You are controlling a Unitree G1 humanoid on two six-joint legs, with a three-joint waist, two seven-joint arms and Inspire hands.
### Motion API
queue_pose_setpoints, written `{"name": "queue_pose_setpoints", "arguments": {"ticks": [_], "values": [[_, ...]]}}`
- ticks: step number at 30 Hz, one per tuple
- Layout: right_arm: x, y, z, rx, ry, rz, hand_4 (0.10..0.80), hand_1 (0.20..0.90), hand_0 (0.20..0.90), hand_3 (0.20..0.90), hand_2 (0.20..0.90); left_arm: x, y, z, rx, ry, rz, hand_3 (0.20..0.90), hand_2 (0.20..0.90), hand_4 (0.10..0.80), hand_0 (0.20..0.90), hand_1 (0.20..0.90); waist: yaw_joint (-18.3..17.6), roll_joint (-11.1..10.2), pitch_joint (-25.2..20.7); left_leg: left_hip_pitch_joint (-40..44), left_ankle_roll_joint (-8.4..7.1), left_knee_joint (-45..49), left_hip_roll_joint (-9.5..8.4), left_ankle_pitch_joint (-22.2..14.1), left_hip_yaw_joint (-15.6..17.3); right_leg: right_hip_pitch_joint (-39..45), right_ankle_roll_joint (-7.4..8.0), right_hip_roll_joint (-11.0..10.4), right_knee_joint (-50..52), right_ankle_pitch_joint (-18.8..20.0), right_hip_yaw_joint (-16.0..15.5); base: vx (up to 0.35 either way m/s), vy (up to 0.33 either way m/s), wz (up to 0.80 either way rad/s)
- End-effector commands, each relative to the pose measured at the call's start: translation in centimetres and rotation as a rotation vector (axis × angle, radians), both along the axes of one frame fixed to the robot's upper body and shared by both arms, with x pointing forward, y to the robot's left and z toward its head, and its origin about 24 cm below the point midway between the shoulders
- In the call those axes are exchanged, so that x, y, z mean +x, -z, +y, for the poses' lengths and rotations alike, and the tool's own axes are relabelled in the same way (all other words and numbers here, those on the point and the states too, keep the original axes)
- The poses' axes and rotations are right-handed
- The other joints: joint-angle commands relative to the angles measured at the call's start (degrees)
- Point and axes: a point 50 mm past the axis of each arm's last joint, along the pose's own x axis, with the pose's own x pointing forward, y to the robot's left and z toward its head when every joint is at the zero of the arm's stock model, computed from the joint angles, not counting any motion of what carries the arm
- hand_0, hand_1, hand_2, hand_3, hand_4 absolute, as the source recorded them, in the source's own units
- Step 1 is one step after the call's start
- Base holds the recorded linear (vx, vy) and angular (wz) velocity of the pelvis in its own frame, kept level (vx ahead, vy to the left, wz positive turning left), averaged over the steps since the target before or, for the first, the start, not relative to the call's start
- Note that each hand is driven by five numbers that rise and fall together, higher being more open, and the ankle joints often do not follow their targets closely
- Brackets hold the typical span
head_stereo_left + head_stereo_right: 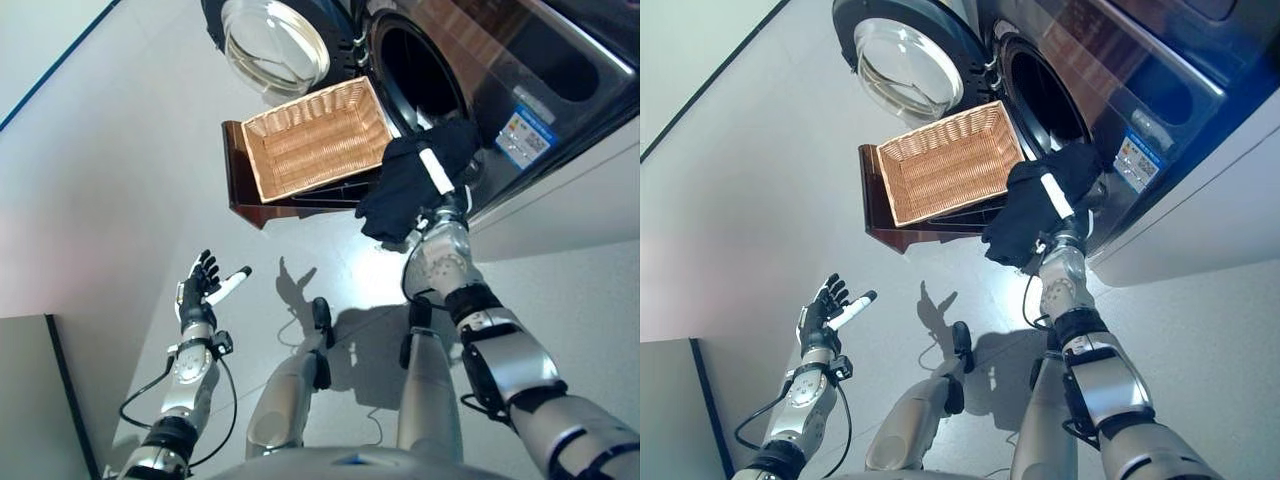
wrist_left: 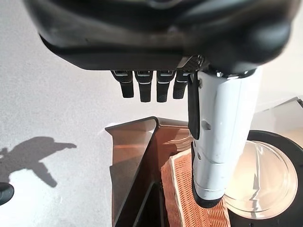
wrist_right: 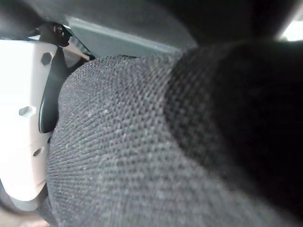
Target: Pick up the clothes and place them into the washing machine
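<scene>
A black garment (image 1: 405, 185) hangs bunched in my right hand (image 1: 436, 170), whose fingers and white-covered thumb are curled round it. It hangs just below the washing machine's round opening (image 1: 418, 75), in front of the dark front panel. In the right wrist view the black knit cloth (image 3: 156, 142) fills nearly everything, beside the white thumb (image 3: 23, 123). My left hand (image 1: 205, 285) is held out low at the left over the floor, fingers straight, holding nothing. The left wrist view shows its fingers (image 2: 144, 87) and thumb (image 2: 220, 137) spread.
A wicker basket (image 1: 315, 135) with nothing in it rests on a dark brown stand (image 1: 245, 190) left of the opening. The machine's glass door (image 1: 272, 45) stands swung open to the far left. Light floor lies all around.
</scene>
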Motion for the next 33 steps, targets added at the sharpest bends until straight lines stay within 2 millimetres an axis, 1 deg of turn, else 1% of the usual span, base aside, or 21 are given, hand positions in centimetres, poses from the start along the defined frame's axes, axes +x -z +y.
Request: {"name": "queue_pose_setpoints", "arguments": {"ticks": [1, 2, 6, 7, 8, 10, 11, 12, 13, 14, 15, 16, 20, 23, 25, 29, 31, 32, 33], "values": [[1.7, -6.0, 2.9, -0.077, -0.089, -0.231, 0.3, 0.2, 0.2, 0.2, 0.2, 1.0, -2.3, 1.2, 0.059, -0.013, -0.14, 0.9, 0.9, 0.8, 0.9, 0.9, 0.2, -1.3, -3.6, -1.4, -3.56, 5.6, 1.1, -5.4, -3.1, 5.7, 4.96, -2.6, -13.8, 4.9, 0.5, 0.029, -0.056, 0.07], [1.4, -5.8, 3.7, -0.085, -0.114, -0.24, 0.3, 0.2, 0.2, 0.2, 0.2, 1.3, -2.5, 1.2, 0.06, -0.016, -0.146, 0.9, 0.9, 0.8, 0.9, 0.9, -0.1, -2.1, -3.2, -0.7, -3.56, 5.3, 1.15, -5.3, -3.6, 7.1, 4.93, -2.5, -14.0, 4.7, -0.1, 0.034, -0.065, 0.1], [0.6, -4.8, 5.2, -0.108, -0.178, -0.25, 0.3, 0.2, 0.2, 0.2, 0.2, 1.4, -2.1, 1.7, 0.083, -0.045, -0.115, 0.9, 0.9, 0.8, 0.9, 0.9, -1.2, -4.7, -2.7, 1.1, -3.56, 4.1, 1.15, -5.0, -4.8, 10.4, 4.89, -2.6, -15.4, 5.2, -1.5, 0.047, -0.044, 0.18], [0.2, -4.1, 5.4, -0.082, -0.188, -0.243, 0.3, 0.2, 0.2, 0.2, 0.2, 1.4, -1.9, 1.6, 0.093, -0.044, -0.103, 0.9, 0.9, 0.8, 0.9, 0.9, -1.4, -5.4, -2.8, 1.6, -3.54, 4.2, 1.14, -5.1, -4.8, 11.7, 4.94, -2.7, -16.0, 5.3, -1.7, 0.063, -0.011, 0.18], [0.0, -3.8, 5.7, -0.075, -0.199, -0.247, 0.3, 0.2, 0.2, 0.2, 0.2, 1.3, -1.6, 1.7, 0.104, -0.044, -0.09, 0.9, 0.9, 0.8, 0.9, 0.9, -1.5, -6.0, -2.7, 2.1, -3.43, 4.2, 1.05, -5.5, -5.1, 12.5, 4.98, -2.8, -16.3, 5.2, -1.8, 0.074, 0.026, 0.11], [-0.8, -2.6, 6.3, -0.073, -0.235, -0.233, 0.3, 0.2, 0.2, 0.2, 0.2, 1.1, -1.0, 1.9, 0.13, -0.046, -0.049, 0.9, 0.9, 0.8, 0.9, 0.9, -1.8, -7.5, -3.3, 3.2, -3.31, 3.8, 0.95, -5.6, -5.1, 14.4, 5.26, -3.2, -17.9, 6.1, -2.0, 0.062, 0.029, 0.1], [-0.8, -2.6, 6.3, -0.073, -0.235, -0.233, 0.3, 0.2, 0.2, 0.2, 0.2, 1.1, -1.0, 1.9, 0.13, -0.046, -0.049, 0.9, 0.9, 0.8, 0.9, 0.9, -1.8, -7.5, -3.3, 3.1, -3.31, 3.7, 0.95, -5.5, -5.1, 14.4, 5.26, -3.2, -18.0, 6.1, -2.0, 0.11, 0.07, 0.04], [-1.8, -1.2, 6.5, -0.074, -0.264, -0.22, 0.3, 0.2, 0.2, 0.2, 0.2, 0.6, -0.3, 2.1, 0.155, -0.042, -0.008, 0.9, 0.9, 0.8, 0.9, 0.9, -2.3, -9.1, -4.0, 4.6, -3.08, 3.5, 0.66, -6.1, -5.2, 17.0, 5.68, -3.6, -19.7, 6.6, -2.0, 0.115, 0.073, 0.02], [-2.3, -0.5, 6.6, -0.057, -0.27, -0.207, 0.3, 0.2, 0.2, 0.2, 0.2, 0.4, -0.1, 2.1, 0.154, -0.045, 0.007, 0.9, 0.9, 0.8, 0.9, 0.9, -2.3, -9.7, -4.4, 5.1, -2.98, 3.4, 0.56, -6.3, -5.1, 18.0, 5.84, -3.9, -20.6, 6.9, -2.1, 0.174, 0.109, 0.12], [-3.1, 0.7, 6.6, -0.053, -0.283, -0.186, 0.3, 0.2, 0.2, 0.2, 0.2, -0.1, 0.5, 2.6, 0.166, -0.057, 0.039, 0.9, 0.9, 0.8, 0.9, 0.9, -2.6, -10.8, -5.1, 6.2, -2.84, 3.3, 0.13, -6.8, -5.1, 20.3, 6.24, -4.4, -22.5, 7.7, -2.3, 0.096, 0.056, 0.11], [-3.1, 0.8, 6.6, -0.053, -0.283, -0.185, 0.3, 0.2, 0.2, 0.2, 0.2, -0.1, 0.5, 2.6, 0.166, -0.057, 0.04, 0.9, 0.9, 0.8, 0.9, 0.9, -2.6, -10.8, -5.0, 6.3, -2.83, 3.3, 0.11, -6.8, -5.2, 20.4, 6.26, -4.4, -22.6, 7.8, -2.3, 0.086, 0.063, 0.05], [-3.5, 1.3, 6.5, -0.045, -0.282, -0.174, 0.3, 0.2, 0.2, 0.2, 0.2, -0.3, 0.8, 2.7, 0.171, -0.061, 0.056, 0.9, 0.9, 0.8, 0.9, 0.9, -2.7, -11.3, -5.5, 6.7, -2.82, 3.0, -0.06, -6.9, -5.1, 21.2, 6.48, -4.8, -23.5, 8.2, -2.3, 0.042, 0.043, -0.08], [-4.5, 3.3, 6.5, -0.036, -0.292, -0.117, 0.3, 0.2, 0.2, 0.2, 0.2, -0.6, 0.7, 3.4, 0.189, -0.069, 0.061, 0.9, 0.9, 0.8, 0.9, 0.9, -2.7, -13.4, -7.2, 8.1, -2.54, 3.0, -0.72, -7.8, -5.0, 23.3, 7.11, -5.4, -26.2, 9.7, -2.4, 0.042, 0.067, -0.03], [-4.9, 4.7, 5.8, -0.014, -0.266, -0.06, 0.3, 0.2, 0.2, 0.2, 0.2, -0.9, 1.1, 3.6, 0.206, -0.067, 0.086, 0.9, 0.9, 0.8, 0.9, 0.9, -2.2, -14.6, -8.2, 9.9, -2.07, 3.3, -0.98, -8.6, -5.0, 25.8, 7.31, -5.9, -26.9, 10.0, -2.9, 0.081, 0.035, -0.06], [-5.5, 5.4, 4.9, -0.006, -0.242, -0.044, 0.3, 0.2, 0.2, 0.2, 0.2, -1.0, 0.9, 3.9, 0.23, -0.06, 0.079, 0.9, 0.9, 0.8, 0.9, 0.9, -2.3, -15.2, -8.4, 11.0, -1.73, 3.1, -1.4, -9.0, -5.2, 27.1, 7.52, -5.9, -27.6, 9.9, -3.2, 0.075, 0.064, 0.01], [-5.8, 5.9, 5.0, -0.003, -0.242, -0.027, 0.3, 0.2, 0.2, 0.2, 0.2, -1.3, 0.8, 4.3, 0.234, -0.064, 0.076, 0.9, 0.9, 0.8, 0.9, 0.9, -2.3, -16.0, -9.0, 11.7, -1.26, 2.7, -1.85, -9.5, -4.9, 27.4, 7.81, -6.1, -27.7, 10.1, -3.0, 0.023, 0.054, -0.03], [-5.9, 6.2, 5.0, -0.007, -0.245, -0.016, 0.3, 0.2, 0.2, 0.2, 0.2, -1.6, 0.4, 4.7, 0.239, -0.068, 0.058, 0.9, 0.9, 0.8, 0.9, 0.9, -2.3, -16.5, -9.0, 11.7, -0.75, 3.4, -2.28, -10.5, -4.9, 27.5, 7.97, -6.6, -27.2, 10.1, -2.8, 0.045, 0.081, -0.08], [-6.1, 6.6, 5.1, -0.012, -0.248, 0.002, 0.3, 0.2, 0.2, 0.2, 0.2, -2.0, 0.5, 5.0, 0.242, -0.069, 0.063, 0.9, 0.9, 0.8, 0.9, 0.9, -2.2, -16.8, -8.9, 11.6, 0.01, 5.1, -2.73, -11.9, -5.2, 27.6, 8.04, -6.9, -26.2, 9.9, -2.3, 0.045, 0.067, -0.04], [-6.1, 6.6, 5.1, -0.011, -0.248, 0.002, 0.3, 0.2, 0.2, 0.2, 0.2, -2.0, 0.5, 5.0, 0.242, -0.069, 0.064, 0.9, 0.9, 0.8, 0.9, 0.9, -2.1, -16.9, -8.9, 11.6, 0.04, 5.3, -2.72, -12.0, -5.2, 27.6, 8.07, -6.9, -26.1, 9.9, -2.3, 0.032, 0.046, -0.02]]}}
